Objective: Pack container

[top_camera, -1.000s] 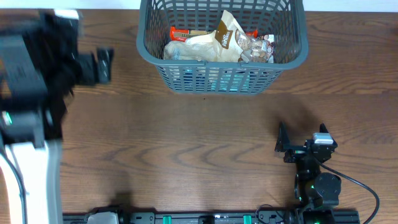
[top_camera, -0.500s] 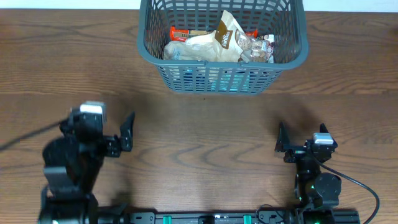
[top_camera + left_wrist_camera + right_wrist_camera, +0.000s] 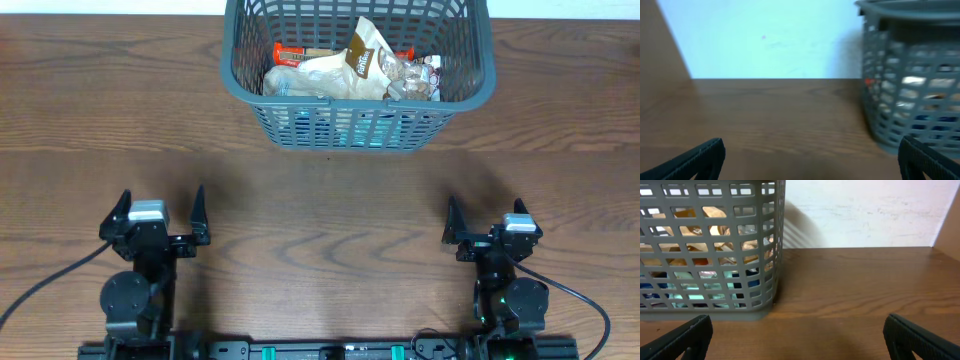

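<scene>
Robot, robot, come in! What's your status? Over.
Left gripper and right gripper: jaws open, empty. Container upright at far side, snack packets inside. Nothing in the way. Over.

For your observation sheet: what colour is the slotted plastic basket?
The lattice-sided plastic basket is dark grey, clearest in the overhead view.

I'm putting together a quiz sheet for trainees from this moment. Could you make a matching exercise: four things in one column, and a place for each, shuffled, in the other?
Things:
1. container
2. left pincer
3. right pincer
4. white-and-brown packet

Places:
A. inside the container, on top of other packets
B. near edge of the table, robot's left
C. far side of the table
D. near edge of the table, robot's right

Pairs: 1-C, 2-B, 3-D, 4-A
</scene>
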You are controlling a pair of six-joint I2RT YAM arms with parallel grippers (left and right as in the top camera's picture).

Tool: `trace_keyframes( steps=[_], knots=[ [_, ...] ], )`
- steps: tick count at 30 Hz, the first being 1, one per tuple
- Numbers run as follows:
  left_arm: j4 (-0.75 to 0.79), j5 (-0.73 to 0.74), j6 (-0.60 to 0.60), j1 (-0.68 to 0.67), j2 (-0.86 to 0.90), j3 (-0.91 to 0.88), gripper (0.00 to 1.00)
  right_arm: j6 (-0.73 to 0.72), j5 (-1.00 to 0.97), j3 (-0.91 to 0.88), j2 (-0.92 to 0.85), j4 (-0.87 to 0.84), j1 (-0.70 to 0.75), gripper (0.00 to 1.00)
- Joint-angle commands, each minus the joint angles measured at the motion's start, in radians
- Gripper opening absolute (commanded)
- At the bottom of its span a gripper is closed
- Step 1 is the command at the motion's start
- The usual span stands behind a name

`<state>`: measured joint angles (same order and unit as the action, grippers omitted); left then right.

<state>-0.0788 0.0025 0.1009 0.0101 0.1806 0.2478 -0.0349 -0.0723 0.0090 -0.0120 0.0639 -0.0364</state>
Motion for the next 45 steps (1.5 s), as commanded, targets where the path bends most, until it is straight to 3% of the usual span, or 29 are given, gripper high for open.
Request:
trace_keyframes(
  steps=[1,9,16,25,33,45],
  knots=[
    [0.007,-0.121,-0.01,-0.002,-0.063,-0.051,0.99,-0.013,-0.006,-0.003,0.006,0.004,0.009,0.99],
    [0.008,-0.139,-0.035,-0.003,-0.179,-0.173,0.99,-0.013,-0.006,-0.003,0.006,0.004,0.009,0.99],
    [-0.019,-0.131,-0.119,-0.003,-0.179,-0.201,0.99,-0.013,-0.006,-0.003,0.006,0.004,0.009,0.99],
    [-0.005,-0.056,-0.121,-0.003,-0.178,-0.238,0.99,-0.013,-0.006,-0.003,0.006,0.004,0.009,0.99],
    [0.006,0.13,-0.027,-0.003,-0.178,-0.238,0.99,-0.013,-0.006,-0.003,0.006,0.004,0.009,0.99],
    [0.009,0.147,0.026,-0.003,-0.178,-0.238,0.99,-0.013,-0.006,-0.003,0.006,0.004,0.009,0.99]
  ],
)
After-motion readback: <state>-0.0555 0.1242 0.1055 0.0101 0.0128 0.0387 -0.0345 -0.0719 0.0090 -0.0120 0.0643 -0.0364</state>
